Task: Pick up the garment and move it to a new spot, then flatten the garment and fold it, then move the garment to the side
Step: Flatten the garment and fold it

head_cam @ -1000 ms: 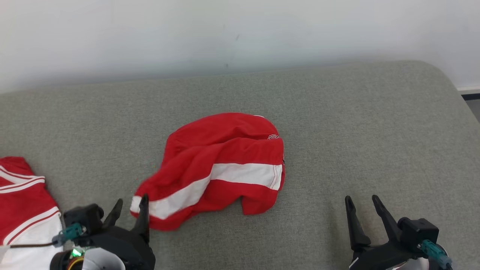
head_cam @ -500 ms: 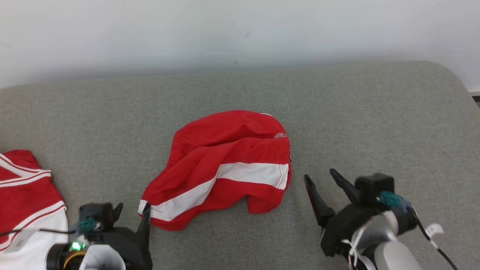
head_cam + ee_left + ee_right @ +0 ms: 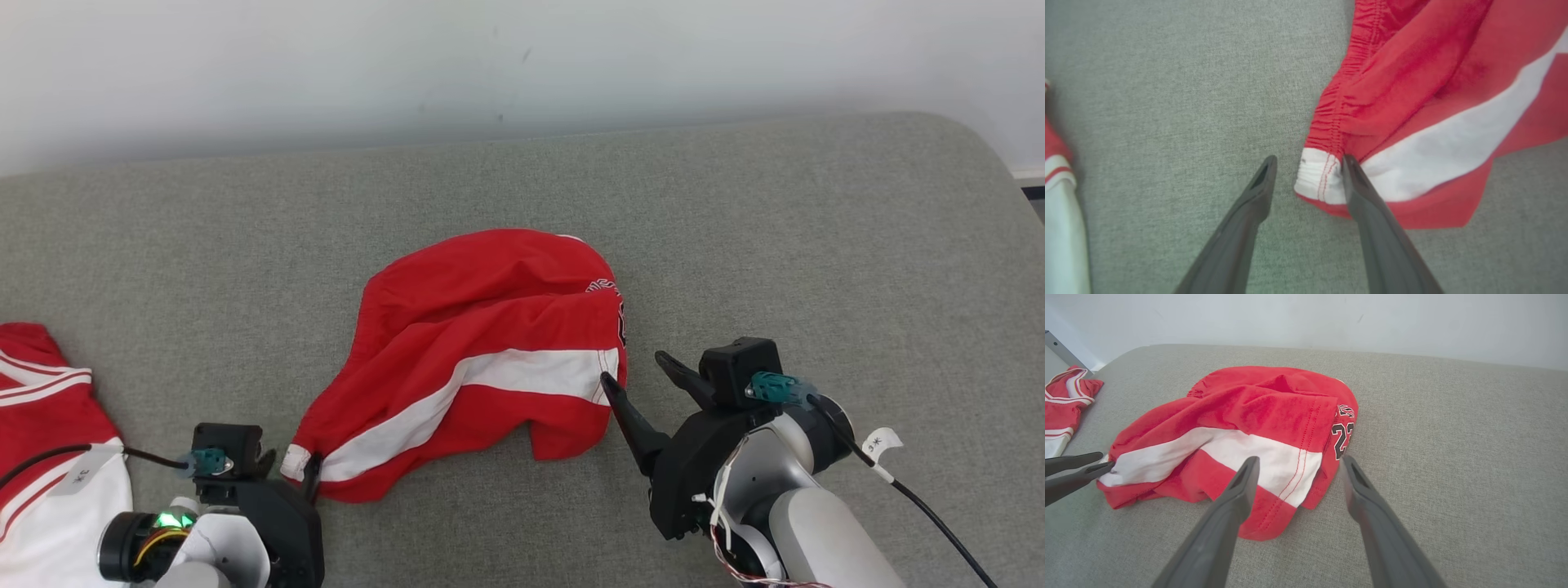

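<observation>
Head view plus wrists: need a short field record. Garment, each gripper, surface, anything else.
garment: red shorts, white stripe, crumpled, not folded
surface: grey cushion
left gripper: open, straddling the white waistband corner
right gripper: open, over the hem beside the number 23
other: second red-and-white garment, far left, apart from the shorts

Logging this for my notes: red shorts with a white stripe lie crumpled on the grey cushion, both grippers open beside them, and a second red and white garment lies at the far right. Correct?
Not quite: the head view shows the second garment at the far left, beyond the open left gripper. The red shorts, grey cushion and open right gripper are as said.
</observation>
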